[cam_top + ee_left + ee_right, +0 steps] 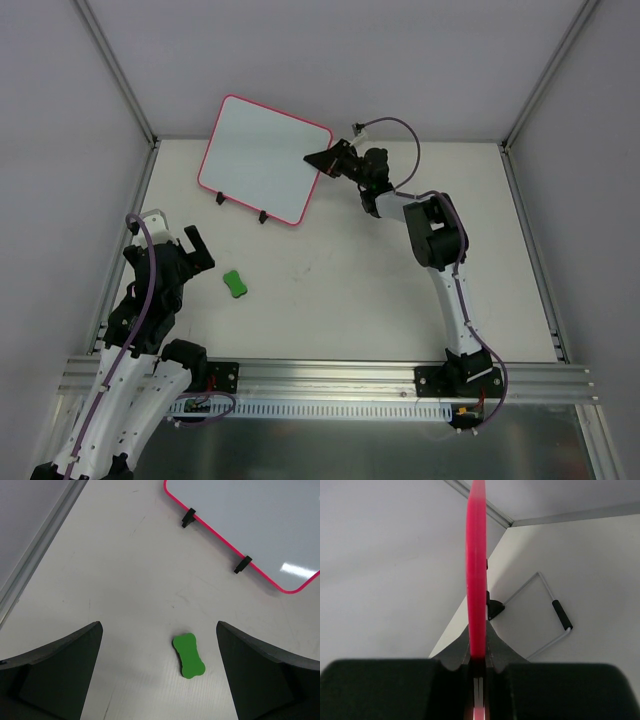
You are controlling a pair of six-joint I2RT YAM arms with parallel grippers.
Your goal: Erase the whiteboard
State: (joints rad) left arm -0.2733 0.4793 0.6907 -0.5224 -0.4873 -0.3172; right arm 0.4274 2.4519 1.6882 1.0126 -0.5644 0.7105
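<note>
The whiteboard (262, 158) stands tilted on its wire stand at the back of the table; its face looks blank white, with a pink-red rim. My right gripper (322, 160) is shut on the board's right edge; in the right wrist view the rim (476, 570) runs edge-on between the closed jaws of the gripper (478, 630). The green bone-shaped eraser (235, 285) lies flat on the table. My left gripper (195, 250) is open and empty, just left of it. In the left wrist view the eraser (188, 655) lies between the spread fingers of the gripper (159, 627), nearer the right one.
The stand's black feet (242, 564) clip the board's lower edge (225, 542). Its wire loop (545, 610) rests on the table behind the board. Grey walls and aluminium posts (120, 70) enclose the table on three sides.
</note>
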